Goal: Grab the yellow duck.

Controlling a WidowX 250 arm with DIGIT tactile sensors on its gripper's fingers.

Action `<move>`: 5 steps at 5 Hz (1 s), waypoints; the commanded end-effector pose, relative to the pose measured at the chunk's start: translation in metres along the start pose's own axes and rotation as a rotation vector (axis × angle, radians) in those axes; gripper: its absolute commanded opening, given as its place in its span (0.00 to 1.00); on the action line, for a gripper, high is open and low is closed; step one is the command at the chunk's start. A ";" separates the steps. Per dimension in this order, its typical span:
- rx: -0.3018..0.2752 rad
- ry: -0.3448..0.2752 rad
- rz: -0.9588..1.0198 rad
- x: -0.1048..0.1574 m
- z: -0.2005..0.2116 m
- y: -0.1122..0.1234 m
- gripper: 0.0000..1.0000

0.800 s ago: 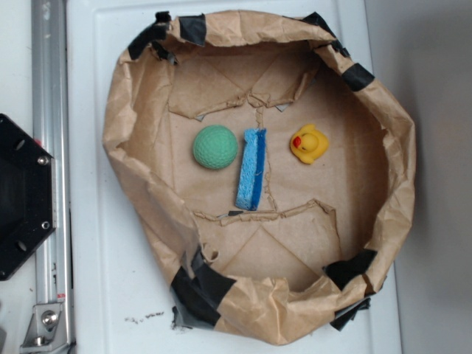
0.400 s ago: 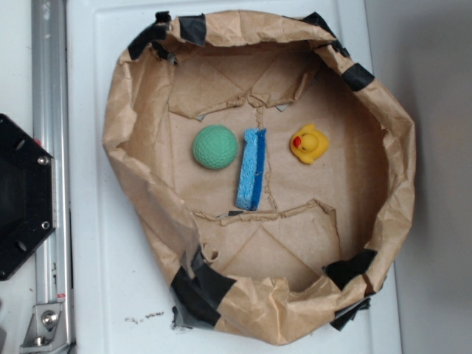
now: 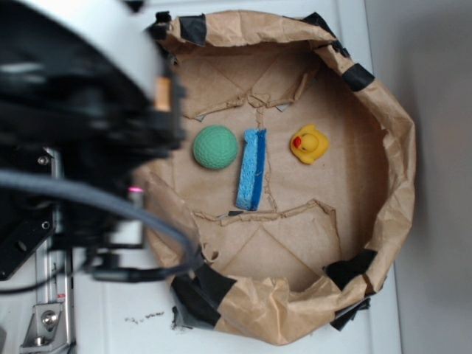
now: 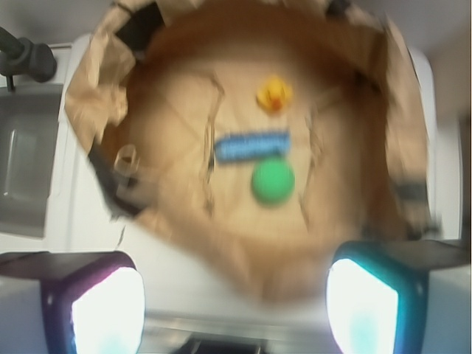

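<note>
The yellow duck (image 3: 310, 143) with its red beak sits on the floor of a crumpled brown paper bowl (image 3: 402, 155), right of centre. In the wrist view the duck (image 4: 274, 94) shows blurred, far ahead and near the top. My gripper (image 4: 236, 310) is open, its two pads wide apart with nothing between them, above the bowl's near rim (image 4: 243, 273). In the exterior view my blurred arm (image 3: 88, 110) covers the upper left and reaches the bowl's left rim, well left of the duck. Its fingers cannot be made out there.
A green textured ball (image 3: 215, 147) and a blue sponge (image 3: 251, 169) lie left of the duck, between it and my arm. Black tape patches (image 3: 199, 287) dot the bowl's rim. An aluminium rail (image 3: 48, 313) and black base (image 3: 18, 247) stand at the left.
My arm has swept into the exterior view from the left and now covers the upper left. The duck, ball and sponge have not moved.
</note>
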State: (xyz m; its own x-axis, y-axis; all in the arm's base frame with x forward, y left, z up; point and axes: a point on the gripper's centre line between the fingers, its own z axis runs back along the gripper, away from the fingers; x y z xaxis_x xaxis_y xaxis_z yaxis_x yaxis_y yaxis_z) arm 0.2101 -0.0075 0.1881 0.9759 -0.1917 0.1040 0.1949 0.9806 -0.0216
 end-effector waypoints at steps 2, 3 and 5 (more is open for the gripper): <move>-0.005 0.080 -0.294 0.068 -0.123 0.019 1.00; -0.020 0.047 -0.324 0.085 -0.132 0.010 1.00; 0.007 -0.088 -0.291 0.096 -0.106 0.028 1.00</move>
State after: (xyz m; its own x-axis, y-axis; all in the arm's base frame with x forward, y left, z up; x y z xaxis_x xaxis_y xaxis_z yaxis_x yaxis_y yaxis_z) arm 0.3149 -0.0067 0.0689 0.8722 -0.4750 0.1170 0.4797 0.8773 -0.0143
